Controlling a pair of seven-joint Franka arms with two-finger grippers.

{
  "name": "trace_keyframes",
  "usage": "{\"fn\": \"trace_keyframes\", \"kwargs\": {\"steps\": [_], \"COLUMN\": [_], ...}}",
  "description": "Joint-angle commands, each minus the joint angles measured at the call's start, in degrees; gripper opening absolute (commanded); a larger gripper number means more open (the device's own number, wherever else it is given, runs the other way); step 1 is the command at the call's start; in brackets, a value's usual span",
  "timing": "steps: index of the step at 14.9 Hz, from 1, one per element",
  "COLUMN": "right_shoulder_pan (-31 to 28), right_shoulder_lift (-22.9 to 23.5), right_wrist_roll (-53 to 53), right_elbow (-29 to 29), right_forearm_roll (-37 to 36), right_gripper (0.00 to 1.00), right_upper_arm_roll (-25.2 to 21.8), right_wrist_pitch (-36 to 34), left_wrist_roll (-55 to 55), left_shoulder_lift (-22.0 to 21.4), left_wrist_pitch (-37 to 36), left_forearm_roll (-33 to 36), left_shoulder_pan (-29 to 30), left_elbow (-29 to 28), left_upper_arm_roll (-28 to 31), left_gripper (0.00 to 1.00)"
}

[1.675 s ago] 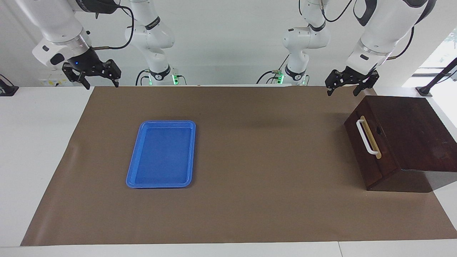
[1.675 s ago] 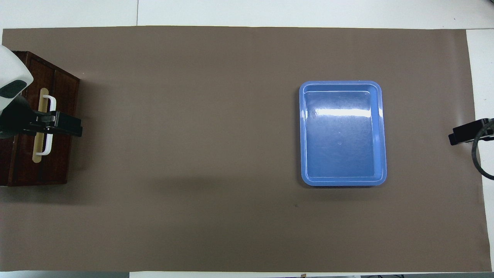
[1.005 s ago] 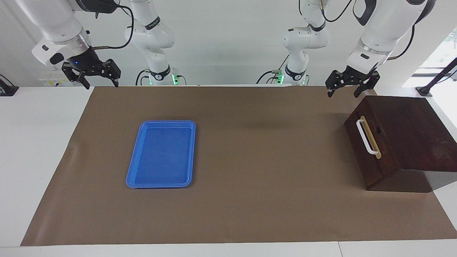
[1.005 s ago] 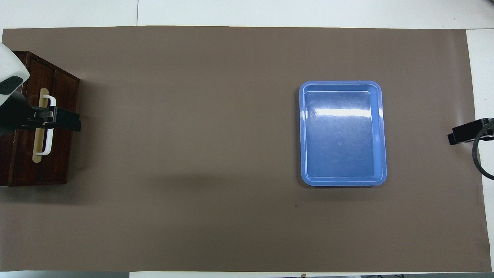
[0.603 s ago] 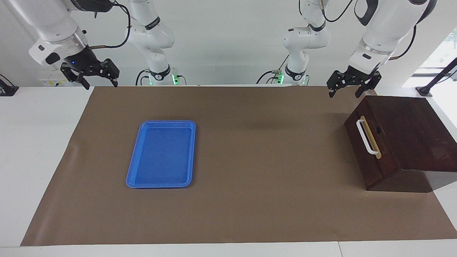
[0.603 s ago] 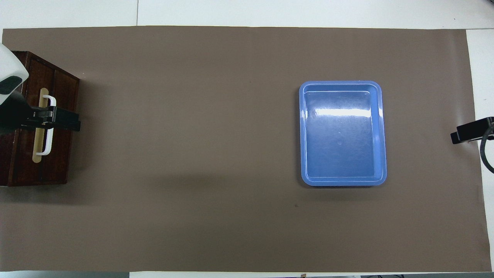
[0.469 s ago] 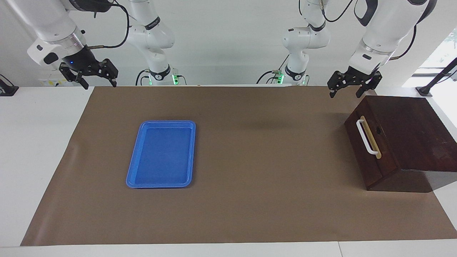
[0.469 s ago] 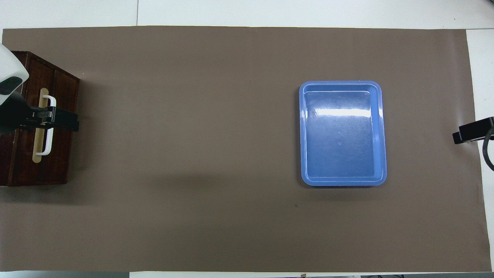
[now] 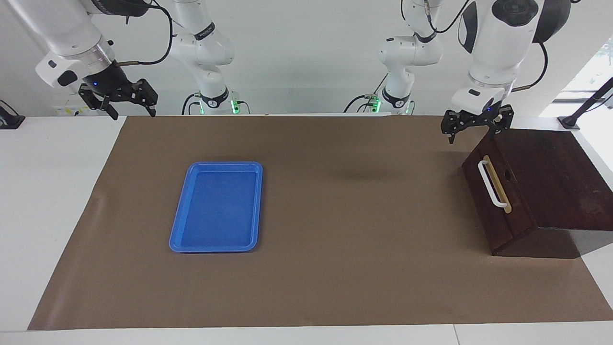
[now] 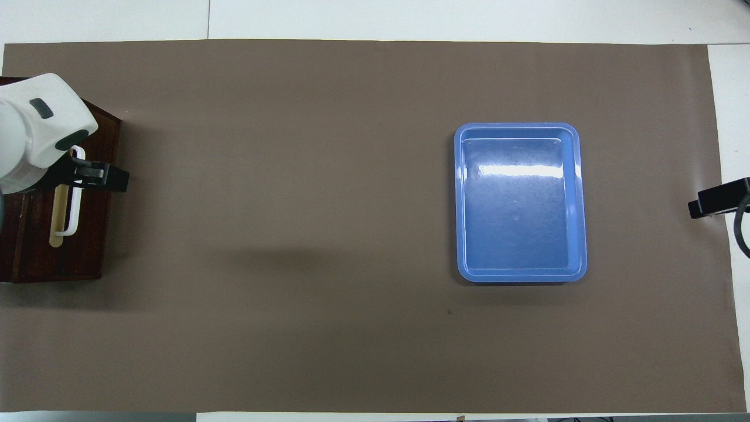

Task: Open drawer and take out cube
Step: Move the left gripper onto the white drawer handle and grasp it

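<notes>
The dark brown drawer (image 9: pixel 498 201) sits shut in its matching box (image 9: pixel 550 172) at the left arm's end of the table. Its white bar handle (image 9: pixel 490 183) faces the table's middle. My left gripper (image 9: pixel 471 136) hangs open over the box's front top edge, above the handle (image 10: pixel 74 205) and clear of it. In the overhead view the left gripper (image 10: pixel 94 174) covers part of the handle. My right gripper (image 9: pixel 134 115) waits open in the air over the right arm's end of the table, and only its tip (image 10: pixel 718 199) shows from overhead. The cube is hidden.
A flat blue tray (image 9: pixel 225 164) lies empty on the brown mat (image 9: pixel 359 239), toward the right arm's end; from overhead the tray (image 10: pixel 515 126) is well apart from the box. Bare white table (image 9: pixel 52 215) borders the mat.
The left arm's wrist has turned and its gripper has come down toward the box's front top edge. The right gripper has stayed where it was. Drawer and tray have not moved.
</notes>
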Motion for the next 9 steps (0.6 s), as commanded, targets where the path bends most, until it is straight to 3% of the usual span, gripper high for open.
{"fn": "trace_keyframes", "kwargs": {"steps": [1, 3, 9], "right_shoulder_pan": [-1.33, -1.33, -1.42], "right_shoulder_lift": [-0.63, -0.63, -0.63], "right_wrist_roll": [-1.33, -1.24, -1.15], "right_elbow": [-0.44, -0.44, -0.44], "right_forearm_roll": [1.31, 1.22, 1.31], "right_gripper": [1.00, 1.00, 1.00], "right_upper_arm_roll": [0.61, 0.61, 0.61], "right_wrist_pitch": [-0.19, -0.19, -0.19], "left_wrist_roll": [-0.69, -7.26, -9.58], "left_shoulder_lift": [1.16, 2.75, 9.25], "left_wrist_pitch": [2.53, 2.61, 6.12], "left_forearm_roll": [6.82, 9.57, 20.73], "left_shoulder_pan": [-3.15, -4.75, -5.28], "left_elbow": [-2.58, -3.47, -3.82], "left_upper_arm_roll": [0.64, 0.64, 0.73], "left_gripper": [1.00, 1.00, 1.00]}}
